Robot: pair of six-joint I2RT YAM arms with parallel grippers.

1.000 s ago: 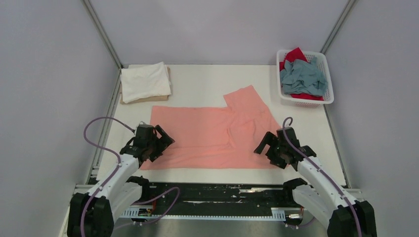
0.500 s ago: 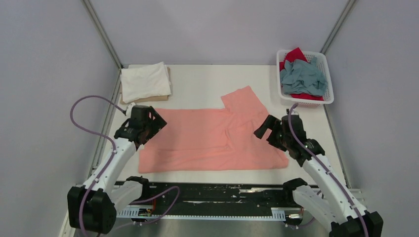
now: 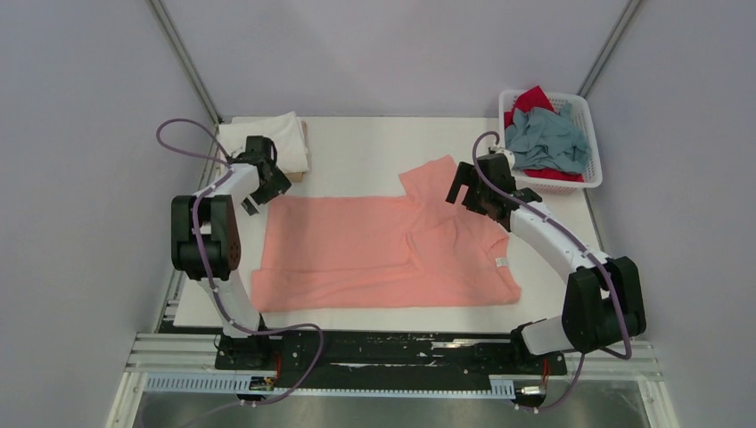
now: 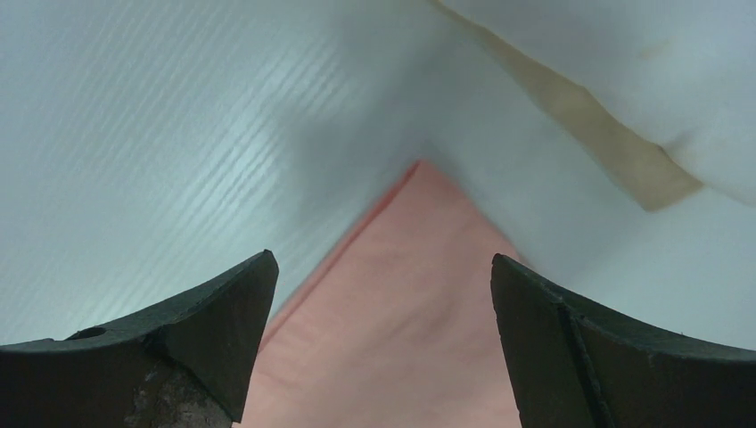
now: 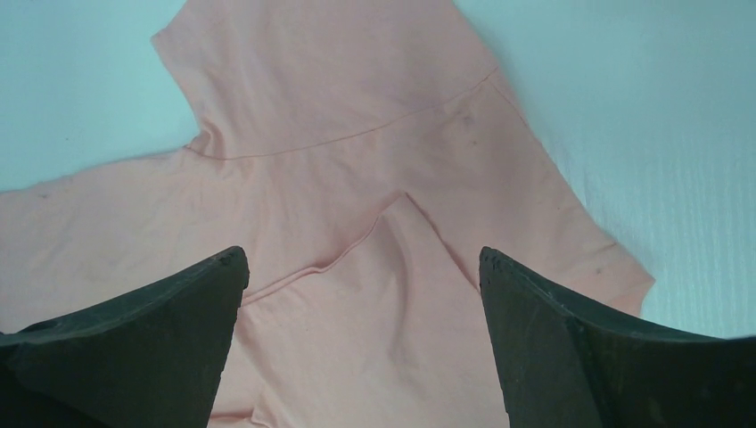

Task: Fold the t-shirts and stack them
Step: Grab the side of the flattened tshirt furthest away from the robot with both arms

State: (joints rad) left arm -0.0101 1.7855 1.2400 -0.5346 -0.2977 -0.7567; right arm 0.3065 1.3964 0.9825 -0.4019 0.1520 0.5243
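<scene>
Top external, both arms (image 3: pixel 230 181) (image 3: pixel 546 234) extended over salmon-pink shirt (image 3: pixel 357 254) (fingers (image 4: pixel 214 325) spread)

my desk (image 3: pixel 374 147): white, flat | pink shirt (image 3: pixel 357 254) spread flat across its middle, one sleeve pointing to the far side | board (image 4: pixel 606 147) at my far-left corner, folded white shirt (image 3: pixel 283 132) on it | basket (image 3: pixel 586 169) at my far-right corner
</scene>
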